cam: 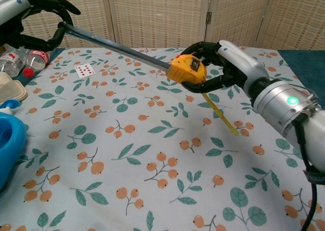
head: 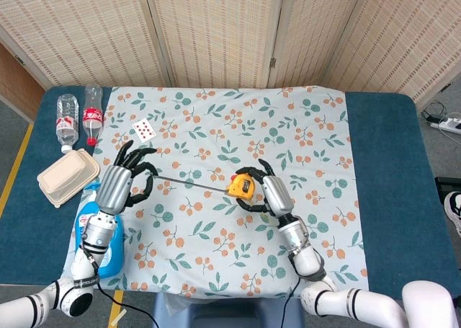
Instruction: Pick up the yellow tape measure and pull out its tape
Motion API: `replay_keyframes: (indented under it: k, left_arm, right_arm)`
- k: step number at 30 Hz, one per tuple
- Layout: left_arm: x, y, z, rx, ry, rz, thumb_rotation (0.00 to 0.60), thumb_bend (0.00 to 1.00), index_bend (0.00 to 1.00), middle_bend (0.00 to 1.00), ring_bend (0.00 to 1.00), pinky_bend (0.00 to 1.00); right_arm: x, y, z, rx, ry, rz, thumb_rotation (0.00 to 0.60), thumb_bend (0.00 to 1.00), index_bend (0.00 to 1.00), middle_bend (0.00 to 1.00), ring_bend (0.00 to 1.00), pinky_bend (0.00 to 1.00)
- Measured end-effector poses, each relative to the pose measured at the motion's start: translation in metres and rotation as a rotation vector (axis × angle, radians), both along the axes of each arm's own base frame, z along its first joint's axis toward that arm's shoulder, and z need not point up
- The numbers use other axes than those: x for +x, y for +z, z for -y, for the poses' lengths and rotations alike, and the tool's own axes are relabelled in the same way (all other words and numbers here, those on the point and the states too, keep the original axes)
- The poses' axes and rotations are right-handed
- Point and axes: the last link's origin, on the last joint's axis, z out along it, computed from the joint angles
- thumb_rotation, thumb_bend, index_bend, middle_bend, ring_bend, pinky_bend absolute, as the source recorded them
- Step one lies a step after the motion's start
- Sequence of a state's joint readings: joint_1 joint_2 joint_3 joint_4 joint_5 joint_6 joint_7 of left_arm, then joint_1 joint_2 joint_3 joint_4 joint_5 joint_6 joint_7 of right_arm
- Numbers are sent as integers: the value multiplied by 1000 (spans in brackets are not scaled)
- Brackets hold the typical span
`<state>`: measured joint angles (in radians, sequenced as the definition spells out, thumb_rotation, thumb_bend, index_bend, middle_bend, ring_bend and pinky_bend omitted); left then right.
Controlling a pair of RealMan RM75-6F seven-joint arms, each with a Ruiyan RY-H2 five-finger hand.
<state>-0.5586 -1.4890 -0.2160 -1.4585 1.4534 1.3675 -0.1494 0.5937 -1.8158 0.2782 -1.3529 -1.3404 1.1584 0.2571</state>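
Observation:
My right hand (head: 270, 193) (cam: 223, 68) grips the yellow tape measure (head: 243, 184) (cam: 188, 69) above the floral cloth, right of centre. A long dark blade of tape (head: 191, 183) (cam: 114, 44) runs from the case leftwards to my left hand (head: 122, 185) (cam: 35, 18), which pinches its far end. A thin yellow strap (cam: 219, 114) dangles from the case.
At the left edge stand a blue detergent bottle (head: 97, 234) (cam: 7, 142), a beige lunch box (head: 67, 176) and two plastic bottles (head: 78, 117) (cam: 23, 60). A playing card (head: 144, 129) (cam: 84, 70) lies on the cloth (head: 302, 133) at the upper left.

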Motion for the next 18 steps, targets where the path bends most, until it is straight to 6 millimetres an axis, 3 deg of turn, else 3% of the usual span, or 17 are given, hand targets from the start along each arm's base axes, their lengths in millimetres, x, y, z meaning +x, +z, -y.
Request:
replay_keyframes:
  k: [13,18]
  left_arm:
    - [-68,37,-15,13,139,50,600,645,560,258,228,43]
    - [-87,44,-16,14,180,54,600,645,559,258,226,40]
  right_arm:
    - [-79,45,-18,-11,-77,-94,600,349,598,479,332,25]
    - [-100,56,-25,-27,-115,-96,600,349,598,479,331,25]
